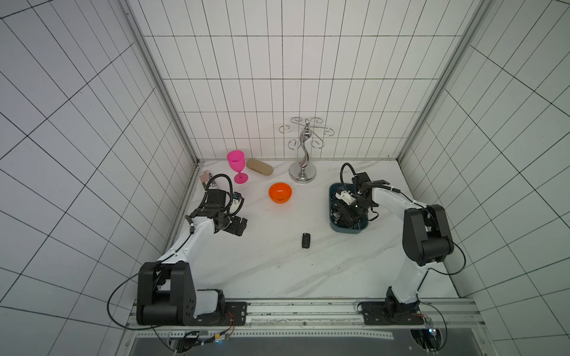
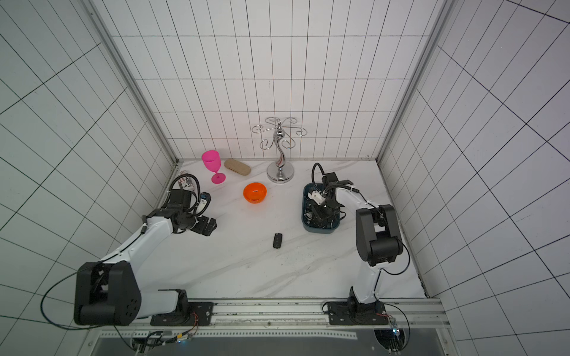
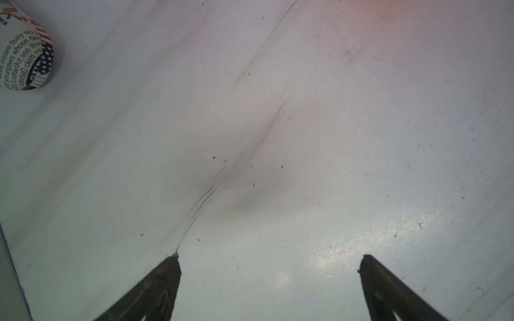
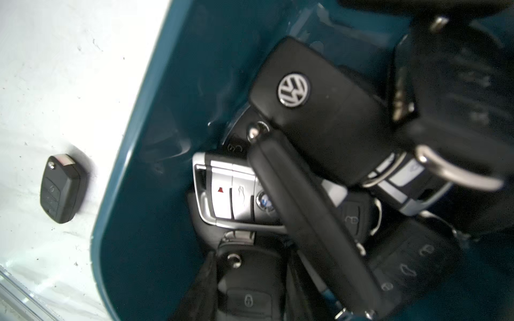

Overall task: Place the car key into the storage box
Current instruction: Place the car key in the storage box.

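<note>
The dark teal storage box [image 1: 349, 230] [image 2: 320, 230] [image 4: 155, 125] stands at the right of the table and holds several black and silver car keys. My right gripper [image 1: 343, 215] [image 2: 317, 215] [image 4: 247, 280] reaches down inside it. Its jaws are shut on a black car key [image 4: 250, 289] with a lock button, low among the others. Another black car key [image 1: 306, 240] [image 2: 278, 240] [image 4: 62, 189] lies flat on the table just outside the box. My left gripper [image 1: 237, 227] [image 2: 206, 227] [image 3: 269, 264] hangs open over bare table at the left, holding nothing.
An orange bowl [image 1: 280, 192] sits mid-table. At the back stand a pink goblet [image 1: 237, 165], a tan case [image 1: 259, 167] and a chrome hook stand [image 1: 303, 154]. A printed can [image 1: 208, 181] [image 3: 25, 55] stands by the left wall behind my left arm.
</note>
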Robot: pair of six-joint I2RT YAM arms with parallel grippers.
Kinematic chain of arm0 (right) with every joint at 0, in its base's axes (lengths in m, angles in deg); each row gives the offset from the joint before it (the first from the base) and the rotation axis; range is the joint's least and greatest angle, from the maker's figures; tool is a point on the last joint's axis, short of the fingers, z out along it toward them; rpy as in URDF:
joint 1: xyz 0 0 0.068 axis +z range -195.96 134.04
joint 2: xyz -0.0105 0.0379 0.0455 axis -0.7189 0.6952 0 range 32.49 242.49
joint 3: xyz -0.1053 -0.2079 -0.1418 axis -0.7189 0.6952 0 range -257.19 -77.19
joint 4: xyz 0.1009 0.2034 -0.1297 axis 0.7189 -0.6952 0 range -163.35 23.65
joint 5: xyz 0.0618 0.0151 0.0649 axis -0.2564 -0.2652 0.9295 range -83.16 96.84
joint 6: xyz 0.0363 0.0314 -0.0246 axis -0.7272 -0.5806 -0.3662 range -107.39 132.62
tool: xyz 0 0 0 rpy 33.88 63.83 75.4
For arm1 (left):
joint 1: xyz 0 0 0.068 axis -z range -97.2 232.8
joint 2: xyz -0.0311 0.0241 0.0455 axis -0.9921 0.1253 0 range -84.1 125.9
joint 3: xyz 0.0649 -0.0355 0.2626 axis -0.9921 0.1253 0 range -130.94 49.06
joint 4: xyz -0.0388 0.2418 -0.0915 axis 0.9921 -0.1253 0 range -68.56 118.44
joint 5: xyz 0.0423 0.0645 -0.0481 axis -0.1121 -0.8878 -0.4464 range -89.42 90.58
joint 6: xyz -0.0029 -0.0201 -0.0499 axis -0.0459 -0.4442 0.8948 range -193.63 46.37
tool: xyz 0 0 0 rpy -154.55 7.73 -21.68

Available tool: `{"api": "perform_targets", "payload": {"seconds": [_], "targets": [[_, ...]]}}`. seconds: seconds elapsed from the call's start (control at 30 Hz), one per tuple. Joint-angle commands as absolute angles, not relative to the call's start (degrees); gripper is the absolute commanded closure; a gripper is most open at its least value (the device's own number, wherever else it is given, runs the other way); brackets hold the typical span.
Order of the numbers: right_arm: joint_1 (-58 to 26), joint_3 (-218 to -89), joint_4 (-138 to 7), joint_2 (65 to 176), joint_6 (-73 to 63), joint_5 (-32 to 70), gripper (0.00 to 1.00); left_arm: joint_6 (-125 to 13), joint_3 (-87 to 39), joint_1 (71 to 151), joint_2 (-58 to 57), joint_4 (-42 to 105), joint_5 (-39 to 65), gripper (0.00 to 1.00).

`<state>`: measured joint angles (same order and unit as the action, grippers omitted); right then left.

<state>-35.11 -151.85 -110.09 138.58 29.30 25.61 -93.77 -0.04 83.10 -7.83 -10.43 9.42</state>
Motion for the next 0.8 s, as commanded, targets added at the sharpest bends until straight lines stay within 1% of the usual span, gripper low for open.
{"api": "perform_targets", "payload": {"seconds": [0.0, 0.13, 0.33, 0.4, 0.43, 0.47, 0.5, 0.6, 0.67, 0.77], "targets": [[-35.59, -154.66, -106.89, 139.88, 29.48, 24.2, 0.65, -93.49, 0.24, 82.85, -7.42, -9.17, 9.94, 0.02], [-35.59, -154.0, -104.23, 139.45, 29.48, 21.95, 0.52, -93.58, 0.36, 82.82, -7.54, -9.17, 9.9, 0.02], [-35.59, -152.49, -104.46, 133.46, 31.23, 20.23, 0.4, -93.78, 0.2, 82.8, -7.46, -9.79, 10.41, 0.02], [-35.5, -151.95, -104.79, 129.89, 32.21, 20.18, 0.28, -93.76, 0.02, 82.73, -6.97, -9.8, 10.42, 0.02], [-35.23, -151.92, -105.33, 127.73, 32.98, 20.13, 0.16, -93.73, -0.07, 82.67, -6.75, -9.73, 10.44, 0.02], [-34.85, -151.79, -105.81, 125.79, 33.87, 20.28, 0.13, -93.76, -0.16, 82.56, -6.6, -9.79, 10.51, 0.02], [-33.98, -151.5, -106.15, 123.32, 35.11, 19.82, 0.01, -93.76, -0.24, 82.37, -6.7, -9.7, 10.73, 0.02], [-28.78, -149.21, -107.3, 116.15, 40.54, 17.41, 0.01, -94.27, -0.16, 82.02, -7.33, -9.36, 11.04, 0.02], [-25.11, -147.2, -107.76, 112.38, 42.4, 17.63, 0.01, -94.46, -0.16, 81.92, -7.34, -8.96, 10.72, 0.02], [-23.18, -148.53, -114.9, 112.3, 43.58, 25.46, 0.02, -94.46, -0.42, 81.83, -6.33, -8.75, 10.19, 0.02]]}}
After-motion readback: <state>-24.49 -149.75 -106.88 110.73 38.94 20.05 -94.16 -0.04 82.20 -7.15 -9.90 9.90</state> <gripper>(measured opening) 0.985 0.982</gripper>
